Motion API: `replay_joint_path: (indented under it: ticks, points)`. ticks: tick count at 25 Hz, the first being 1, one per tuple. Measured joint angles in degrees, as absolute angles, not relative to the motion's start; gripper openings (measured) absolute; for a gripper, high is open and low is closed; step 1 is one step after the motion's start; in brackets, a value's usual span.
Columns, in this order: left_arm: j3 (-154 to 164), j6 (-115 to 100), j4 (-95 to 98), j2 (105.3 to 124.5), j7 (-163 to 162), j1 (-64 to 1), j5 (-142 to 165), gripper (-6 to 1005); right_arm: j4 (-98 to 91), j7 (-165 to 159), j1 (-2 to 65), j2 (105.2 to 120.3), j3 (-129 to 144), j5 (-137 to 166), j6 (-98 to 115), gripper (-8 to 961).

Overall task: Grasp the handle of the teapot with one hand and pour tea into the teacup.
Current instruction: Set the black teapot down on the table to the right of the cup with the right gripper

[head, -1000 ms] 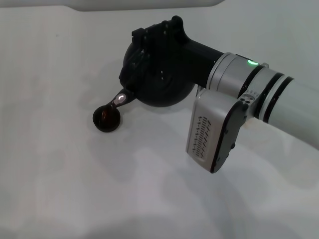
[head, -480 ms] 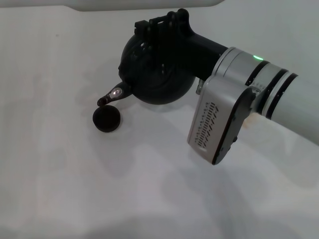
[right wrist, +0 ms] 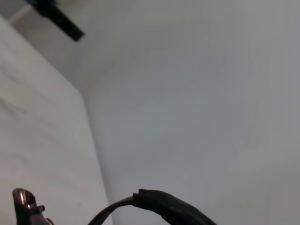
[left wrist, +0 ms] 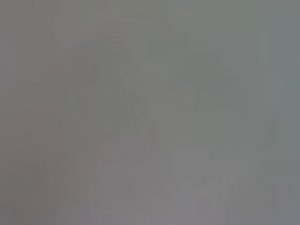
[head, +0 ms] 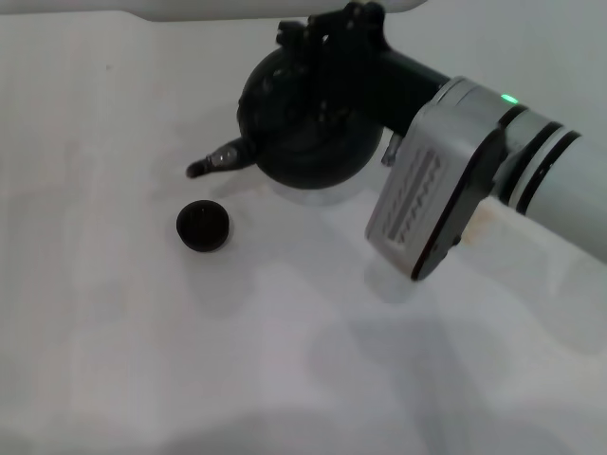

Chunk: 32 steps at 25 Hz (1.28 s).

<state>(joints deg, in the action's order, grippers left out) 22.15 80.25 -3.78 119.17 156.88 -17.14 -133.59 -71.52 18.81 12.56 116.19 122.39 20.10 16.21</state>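
Teapot [head: 303, 142]: far side of the white bench [head: 142, 360], roughly level, spout [head: 213, 161] pointing left
Handle [head: 327, 38]: over the teapot's top, clamped in the right gripper [head: 332, 43]
Teacup [head: 203, 226]: upright on the bench, just below the spout tip, apart from it
Left gripper: partly visible at the top left of the right wrist view

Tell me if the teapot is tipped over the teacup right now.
No. The teapot sits roughly level, spout clear of the teacup.
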Motion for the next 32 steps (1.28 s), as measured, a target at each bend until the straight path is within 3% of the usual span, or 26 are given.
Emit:
replay_joint_path:
  ticks: [16,32]
  points:
    - [22.15,79.64,-3.78,119.18,156.89,-17.44,-133.59,891,-76.28,18.24,12.00,115.83,115.59,2.10,4.97,37]
    - [22.15,79.54,-3.51,119.16,156.89,-17.47,-133.79,892,-88.70,13.94,-0.52,115.28,111.00,-0.83,-7.29,36]
